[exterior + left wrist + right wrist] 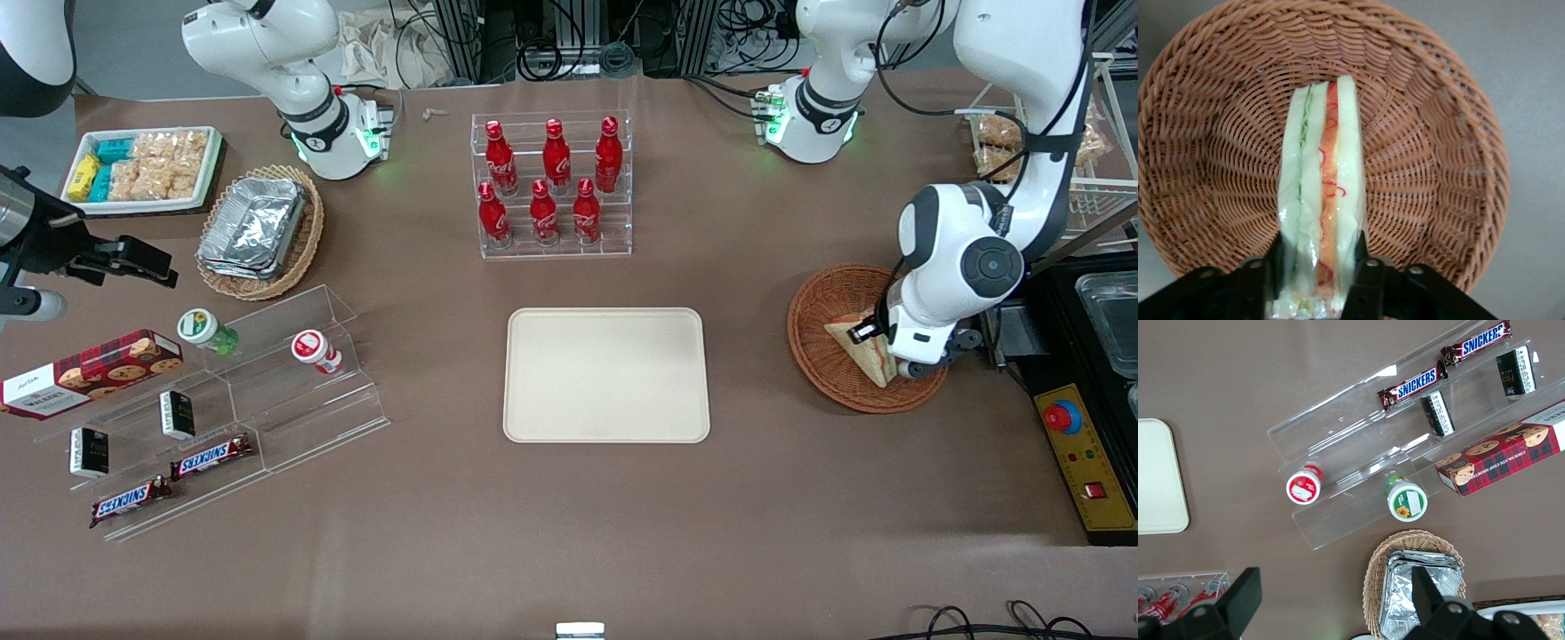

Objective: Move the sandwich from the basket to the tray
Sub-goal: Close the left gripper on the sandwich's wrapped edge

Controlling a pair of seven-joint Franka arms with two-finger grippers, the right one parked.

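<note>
The sandwich (pixel 1319 193) stands on edge inside the basket (pixel 822 311), its white bread slices upright with an orange-red layer and a green layer showing between them through clear wrap. The gripper (pixel 1318 277) is down in the basket with its two black fingers (pixel 1363 283) pressed against the sandwich's outer bread faces, clenched on the wedge at one end. The basket sits on the brown table (pixel 569 524) toward the working arm's end, well apart from the tray (pixel 606 374), which lies flat at the table's middle.

Farther from the front camera than the tray, a clear rack (pixel 551 185) holds six red bottles (pixel 544 212) with white script lettering too small to read. Toward the parked arm's end, a stepped clear display (pixel 222 418) carries two bars marked "SNICKERS" (pixel 212 456), a red tartan cookie box (pixel 89 372) pictured with cookies, and two small lidded cups (pixel 316 351).
</note>
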